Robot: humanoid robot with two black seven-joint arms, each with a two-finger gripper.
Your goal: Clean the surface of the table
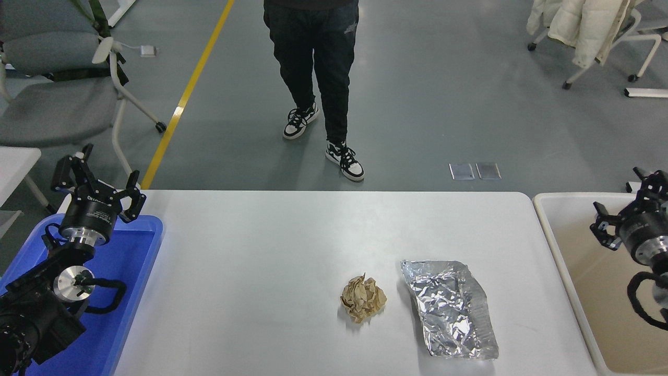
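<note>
White counter (261, 250) spans frame centre, carrying crumpled brown paper (363, 297) just beside foil sheet (451, 308); left gripper (99, 180) parked over blue tray (130, 271), fingers spread, empty; right gripper (626, 203) over beige bin (553, 245), fingers spread, empty.

Lighting is bright, even and diffuse, from overhead. The white table surface (261, 271) shows a soft sheen toward its centre, no blown-out glare. The crumpled paper ball (363, 297) and foil sheet (450, 308), near the middle of the table, cast short, faint shadows. The foil throws small bright glints. The grey floor (443, 104) carries pale reflected patches. Focus is sharp throughout, without visible motion blur.
</note>
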